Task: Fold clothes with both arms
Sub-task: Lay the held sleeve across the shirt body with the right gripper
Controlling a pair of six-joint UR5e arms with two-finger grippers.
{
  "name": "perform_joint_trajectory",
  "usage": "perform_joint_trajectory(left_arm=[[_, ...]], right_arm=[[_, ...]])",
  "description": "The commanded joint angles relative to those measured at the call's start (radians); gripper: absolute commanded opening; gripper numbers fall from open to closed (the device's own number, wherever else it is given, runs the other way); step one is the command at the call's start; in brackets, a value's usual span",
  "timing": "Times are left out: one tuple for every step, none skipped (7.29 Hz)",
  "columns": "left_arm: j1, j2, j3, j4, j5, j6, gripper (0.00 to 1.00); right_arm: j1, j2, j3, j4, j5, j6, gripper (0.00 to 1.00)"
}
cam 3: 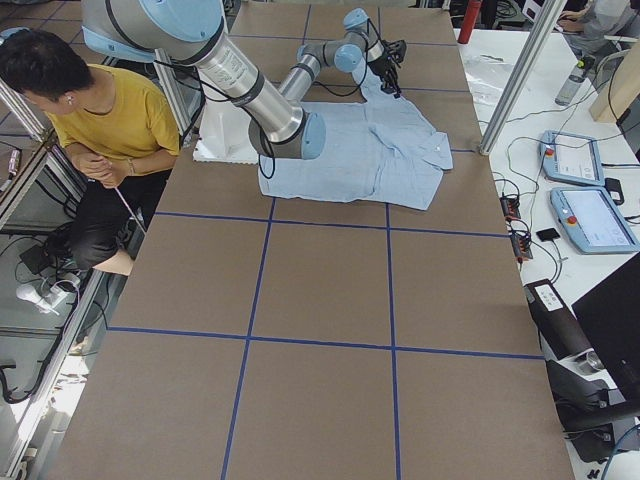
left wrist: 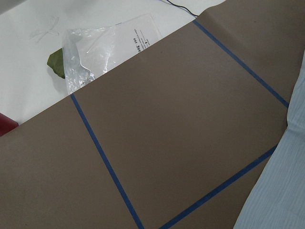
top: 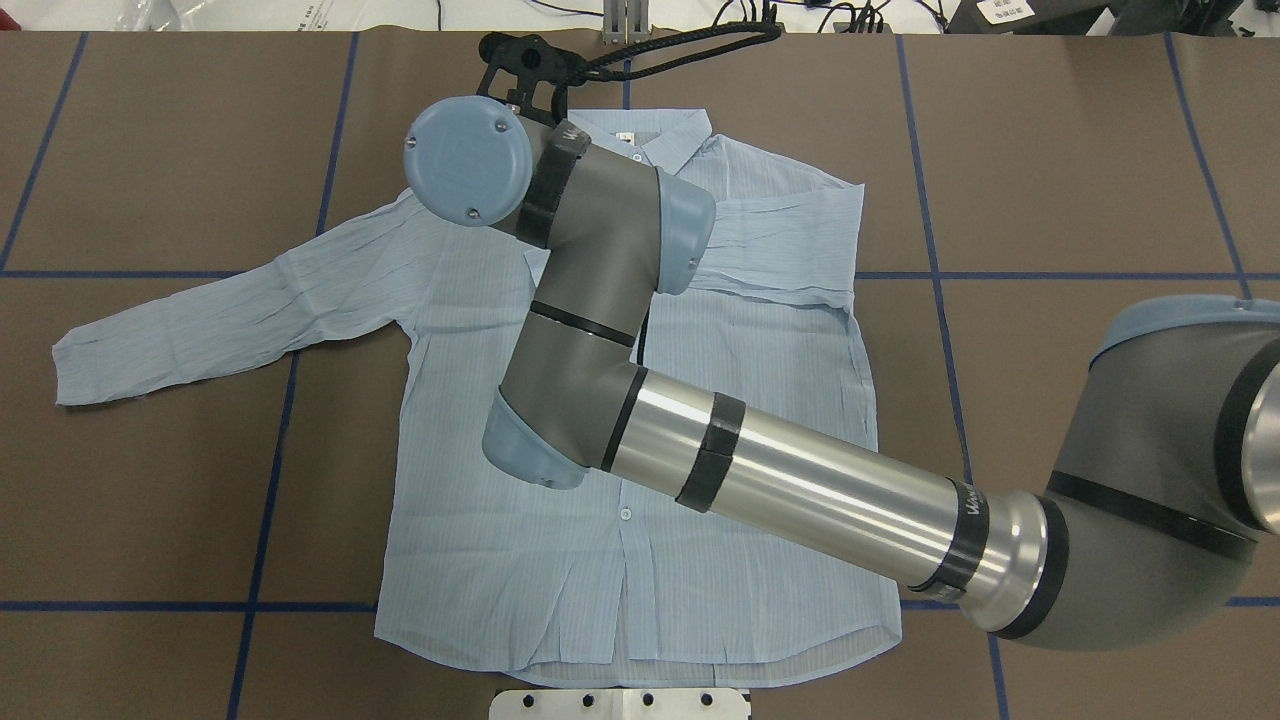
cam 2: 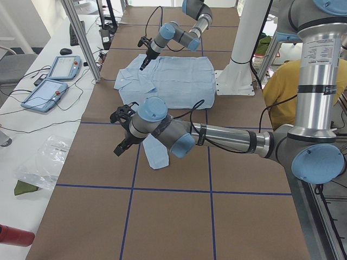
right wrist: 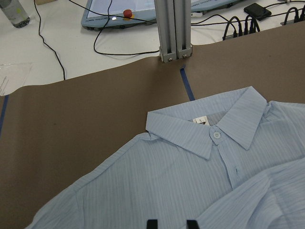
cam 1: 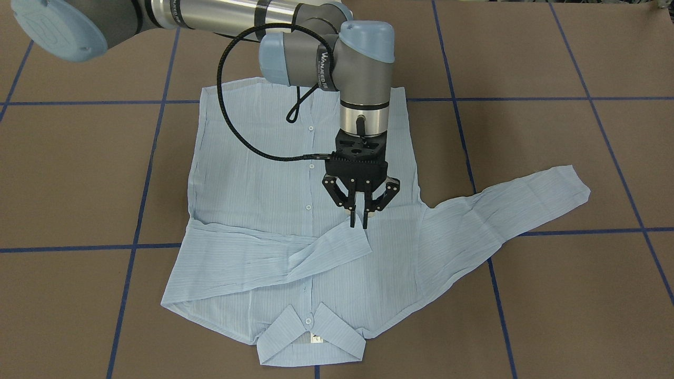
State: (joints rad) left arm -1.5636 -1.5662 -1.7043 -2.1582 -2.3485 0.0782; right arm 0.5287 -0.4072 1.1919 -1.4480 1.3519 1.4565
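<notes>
The light-blue striped shirt (cam 1: pixel 263 179) lies flat, front up and buttoned, on the brown table, collar (cam 1: pixel 310 337) toward the far side from the robot. One sleeve (cam 1: pixel 274 252) is folded across the chest. The other sleeve (cam 1: pixel 505 210) is spread out sideways; it also shows in the overhead view (top: pixel 230 320). My right gripper (cam 1: pixel 358 223) points down well above the folded sleeve's cuff, its fingers a narrow gap apart and empty; the fingertips (right wrist: pixel 151 223) show over the shirt (right wrist: pixel 181 171). My left gripper (cam 2: pixel 122 146) hangs over bare table beyond the spread sleeve's end (left wrist: pixel 286 191); I cannot tell if it is open.
Blue tape lines grid the brown table (cam 1: pixel 553 295). A plastic bag (left wrist: pixel 95 52) lies off the table's left end. Tablets (cam 3: pixel 590 190) and an aluminium post (right wrist: pixel 174 28) stand along the far side. The white pedestal (top: pixel 620 705) sits at the shirt's hem. A person in yellow (cam 3: pixel 90 120) sits beside the robot.
</notes>
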Motion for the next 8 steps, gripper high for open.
perform_joint_trajectory(left_arm=[[0.000, 0.000, 0.002, 0.001, 0.000, 0.000, 1.00], [0.000, 0.000, 0.006, -0.002, -0.002, 0.000, 1.00], [0.002, -0.002, 0.023, -0.034, -0.032, 0.000, 1.00], [0.014, 0.000, 0.034, -0.157, -0.046, -0.002, 1.00], [0.075, 0.012, 0.060, -0.195, -0.060, -0.005, 1.00], [0.133, 0.012, 0.074, -0.200, -0.052, -0.035, 1.00], [0.164, 0.023, 0.086, -0.251, -0.045, -0.139, 1.00], [0.215, 0.066, 0.119, -0.399, 0.006, -0.241, 1.00]], right_arm=[[0.008, 0.051, -0.055, 0.000, 0.012, 0.018, 0.99], [0.042, 0.051, -0.055, -0.008, 0.085, 0.019, 0.99], [0.104, 0.026, -0.052, -0.049, 0.208, 0.013, 1.00], [0.166, -0.034, -0.007, -0.072, 0.302, -0.026, 1.00], [0.218, -0.144, 0.126, -0.075, 0.355, -0.145, 1.00], [0.287, -0.291, 0.275, -0.074, 0.442, -0.265, 1.00], [0.374, -0.417, 0.399, -0.075, 0.551, -0.389, 1.00], [0.466, -0.549, 0.510, -0.074, 0.655, -0.541, 1.00]])
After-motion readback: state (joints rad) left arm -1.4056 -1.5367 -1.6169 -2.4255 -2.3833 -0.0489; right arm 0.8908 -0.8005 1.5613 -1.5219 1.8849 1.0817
